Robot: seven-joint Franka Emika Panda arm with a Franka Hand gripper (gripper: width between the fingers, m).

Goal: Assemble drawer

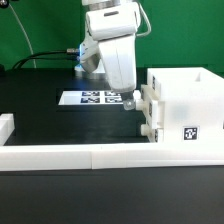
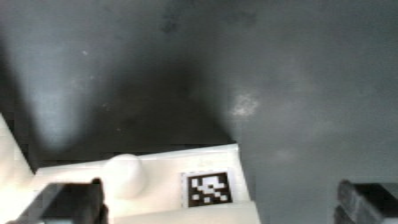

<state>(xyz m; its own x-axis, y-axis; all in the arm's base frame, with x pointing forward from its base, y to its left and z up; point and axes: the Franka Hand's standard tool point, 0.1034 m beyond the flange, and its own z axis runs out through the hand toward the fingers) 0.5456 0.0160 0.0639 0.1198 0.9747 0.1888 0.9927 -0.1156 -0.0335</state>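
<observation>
**Drawer build: trays look seated, not much left**

Going left to right in the exterior view: the low white border wall (image 1: 60, 153) is seen along the front edge of the black table (image 1: 35, 105), with nothing of the drawer lying loose near it. Further along, the marker board (image 1: 95, 98) is found flat on the table, just behind the arm. The gripper (image 1: 128, 100) is held low, just beside the drawer's front; its fingers (image 2: 68, 203) are spread wide in the wrist view and nothing is gripped between them.

On the right, the drawer (image 1: 180, 105) is stood against the wall. Two knobs (image 1: 148, 112) are seen at its front, so both trays are probably slotted in already. Maybe only a final push home is left, though depth can't be judged.
</observation>
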